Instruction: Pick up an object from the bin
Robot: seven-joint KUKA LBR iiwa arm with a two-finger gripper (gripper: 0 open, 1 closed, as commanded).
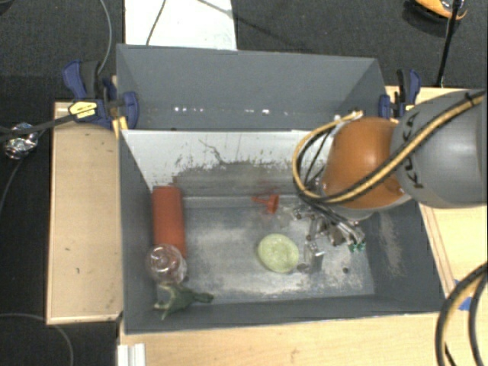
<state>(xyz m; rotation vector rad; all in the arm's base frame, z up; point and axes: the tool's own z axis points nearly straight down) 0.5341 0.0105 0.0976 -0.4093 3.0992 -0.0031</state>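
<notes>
1: Five loose things on the floor of the bin (pixel 252 90), by my count. Red cylinder (pixel 168 218) at 9 o'clock, lying along the left wall. Clear round thing (pixel 165 263) at 8, touching the cylinder's near end.

2: Agreed. Dark green piece (pixel 179 300) at 7, just beside the clear one. Small red piece (pixel 267 202) at 12, close to the back wall. Pale green disc (pixel 278 252) lies flat near the centre, apart from the others.

1: Position of the hand (pixel 316 248)?

2: Low over the floor, just beside the disc at the disc's 3 o'clock. Whether they touch, cannot tell. Whether the hand is released or clenched, cannot tell either; nothing seen in its grasp.

1: Any writing?

2: Black capitals on the grey arm (pixel 450 158), which enters from 3 o'clock. "KU" reads; the rest is not legible. Orange cover (pixel 366 162) sits above the hand, and cables (pixel 313 158) loop round it.
</notes>
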